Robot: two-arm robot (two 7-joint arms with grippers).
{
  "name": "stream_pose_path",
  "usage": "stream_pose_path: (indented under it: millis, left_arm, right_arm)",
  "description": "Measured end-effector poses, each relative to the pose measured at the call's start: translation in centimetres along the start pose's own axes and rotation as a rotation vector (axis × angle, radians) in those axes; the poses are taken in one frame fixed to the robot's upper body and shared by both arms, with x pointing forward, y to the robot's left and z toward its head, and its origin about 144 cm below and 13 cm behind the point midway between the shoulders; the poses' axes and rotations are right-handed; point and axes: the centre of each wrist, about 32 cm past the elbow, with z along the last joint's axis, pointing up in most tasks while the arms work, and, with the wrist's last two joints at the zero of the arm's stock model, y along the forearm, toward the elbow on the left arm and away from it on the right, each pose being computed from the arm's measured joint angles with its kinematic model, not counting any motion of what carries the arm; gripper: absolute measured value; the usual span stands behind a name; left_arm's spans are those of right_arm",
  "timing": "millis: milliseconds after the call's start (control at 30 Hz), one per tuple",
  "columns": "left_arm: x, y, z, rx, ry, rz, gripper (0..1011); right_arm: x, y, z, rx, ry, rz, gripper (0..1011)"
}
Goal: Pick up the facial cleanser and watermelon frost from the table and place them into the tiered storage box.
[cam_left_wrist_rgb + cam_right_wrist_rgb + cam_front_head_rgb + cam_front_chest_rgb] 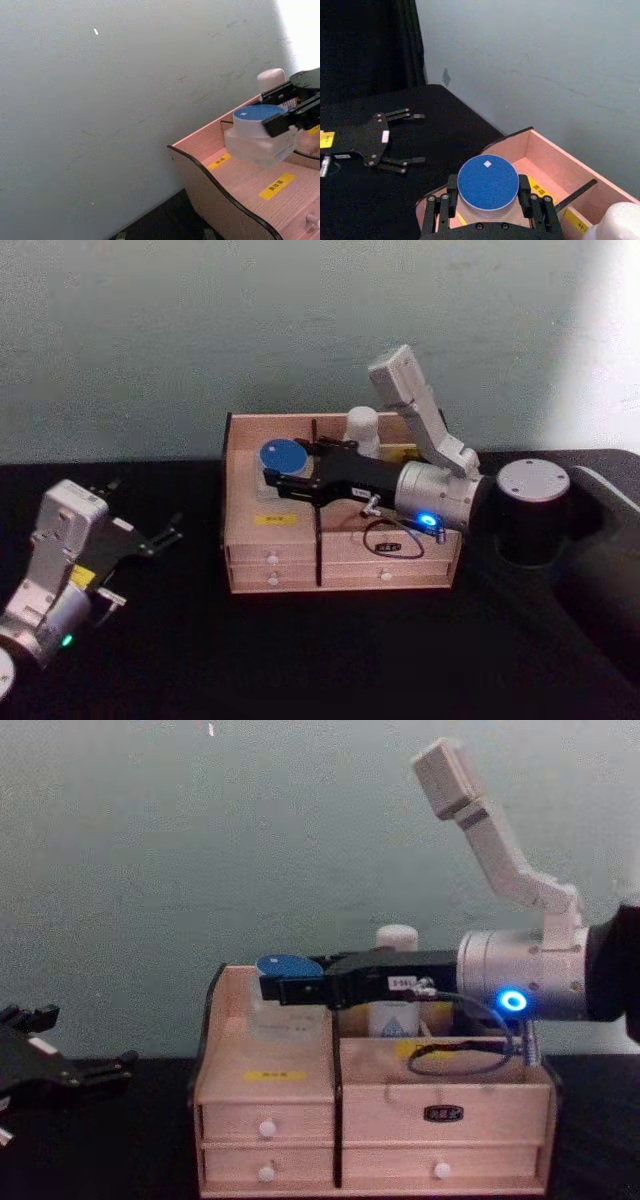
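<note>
With right gripper [292, 988] clamped on the sides of the watermelon frost [488, 181], holds the jar blue lid up between the fingers, over the left-hand compartment of the tiered storage box [290, 540]. Has the facial cleanser [362, 428] upright in the rear compartment just beside. Rests left gripper [416, 138], fingers spread, empty, over the table [400, 660], well apart.

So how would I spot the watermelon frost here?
Find the light wooden tiered storage box on the black table. Over its left compartment the right gripper holds the watermelon frost: a squat jar with a flat blue lid, unlike the tall white facial cleanser standing in the box beside it.
</note>
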Motion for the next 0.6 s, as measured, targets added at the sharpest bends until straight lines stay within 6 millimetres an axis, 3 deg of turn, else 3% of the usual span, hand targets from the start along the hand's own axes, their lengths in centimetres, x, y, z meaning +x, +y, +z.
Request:
stream_pose_path:
  millis: [600]
  left_arm:
    - [0.0,0.0,0.0,0.000,0.000,0.000,1001]
  right_arm:
    - [0.5,1.3,-0.1,-0.053,0.032,-0.056,717]
